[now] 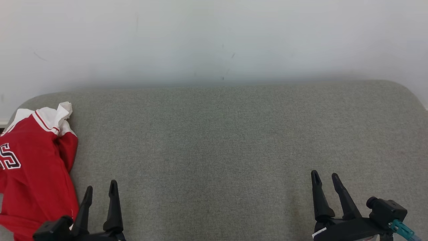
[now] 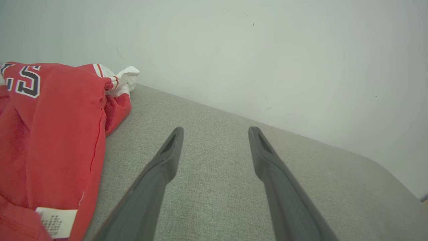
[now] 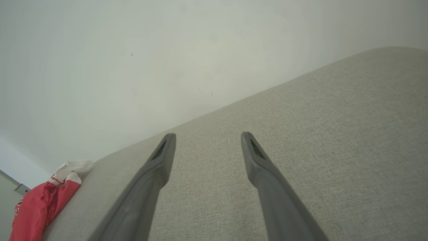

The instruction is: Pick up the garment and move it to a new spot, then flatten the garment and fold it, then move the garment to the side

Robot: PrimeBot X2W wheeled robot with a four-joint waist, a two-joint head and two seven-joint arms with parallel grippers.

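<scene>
Your left gripper [image 1: 101, 186] and right gripper [image 1: 324, 174] both stand spread, holding nothing. The red garment [image 1: 33, 160] lies crumpled on the grey surface [image 1: 217, 140], just left of the left gripper. Expect it to be soft, light and floppy, so pinch a bunched fold along its nearest edge.

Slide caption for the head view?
Red garment crumpled at grey fabric surface's left end; left gripper and right gripper open, empty.
</scene>
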